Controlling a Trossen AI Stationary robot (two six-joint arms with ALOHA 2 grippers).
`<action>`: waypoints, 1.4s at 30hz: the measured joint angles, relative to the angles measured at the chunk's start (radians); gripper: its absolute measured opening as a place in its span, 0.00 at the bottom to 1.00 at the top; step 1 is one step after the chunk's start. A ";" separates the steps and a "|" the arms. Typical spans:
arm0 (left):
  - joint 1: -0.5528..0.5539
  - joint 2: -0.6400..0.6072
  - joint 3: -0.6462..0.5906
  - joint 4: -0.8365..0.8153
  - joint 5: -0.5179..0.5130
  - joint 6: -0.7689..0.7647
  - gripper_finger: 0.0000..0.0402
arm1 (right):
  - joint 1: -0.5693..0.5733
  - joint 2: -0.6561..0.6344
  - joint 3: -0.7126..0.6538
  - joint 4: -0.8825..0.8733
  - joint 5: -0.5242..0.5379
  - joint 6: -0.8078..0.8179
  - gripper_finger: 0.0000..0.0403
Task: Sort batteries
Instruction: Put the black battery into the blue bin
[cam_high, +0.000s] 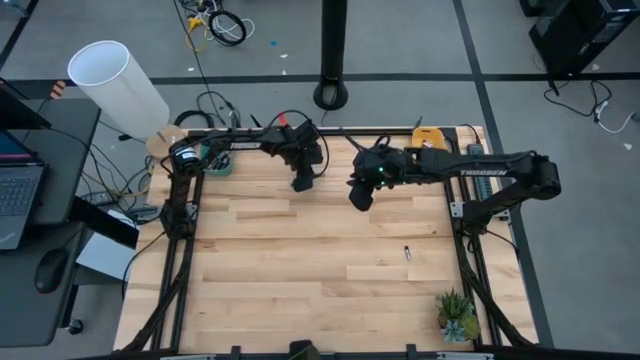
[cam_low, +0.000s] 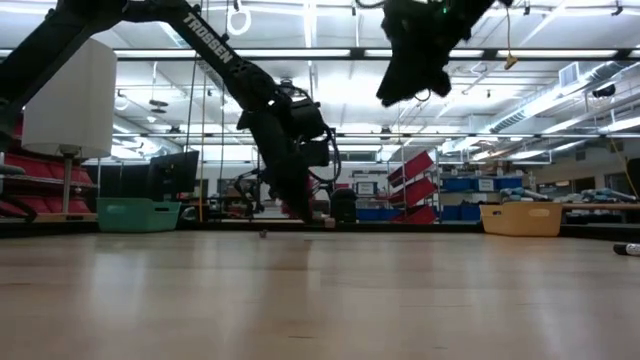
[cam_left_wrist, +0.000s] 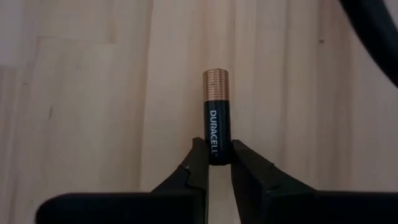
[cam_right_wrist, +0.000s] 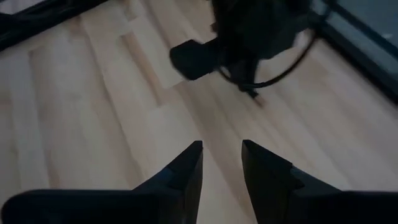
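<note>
So the left end effector is clamped on a battery, gripping only its dark bottom end, with the copper end poking out past the fingertips. In the high view it's low over the surface, near the far edge and a bit left of the middle.

That grip is pretty shallow, so I'd lift slowly and straight up, with no wrist twisting until it's clear of the wood. A round cell pinched near one end probably wants to pivot or squirt out if you swing fast.

The right end effector hangs higher up near the middle of the far edge, with a gap between its fingers and nothing in it. It's close to the left arm, so keep the carry path away from it.

Another battery lies by itself toward the right edge, waiting its turn.
</note>
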 joint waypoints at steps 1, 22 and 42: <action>0.000 0.000 0.010 -0.017 0.007 0.000 0.12 | 0.000 0.000 -0.033 0.044 -0.013 0.000 0.30; -0.107 -0.151 0.041 -0.059 0.293 -0.266 0.12 | -0.015 0.000 -0.291 0.451 0.054 -0.578 0.52; 0.122 -0.283 0.010 -0.589 -0.311 -0.369 0.12 | -0.014 -0.076 -0.290 0.447 0.056 -0.424 0.38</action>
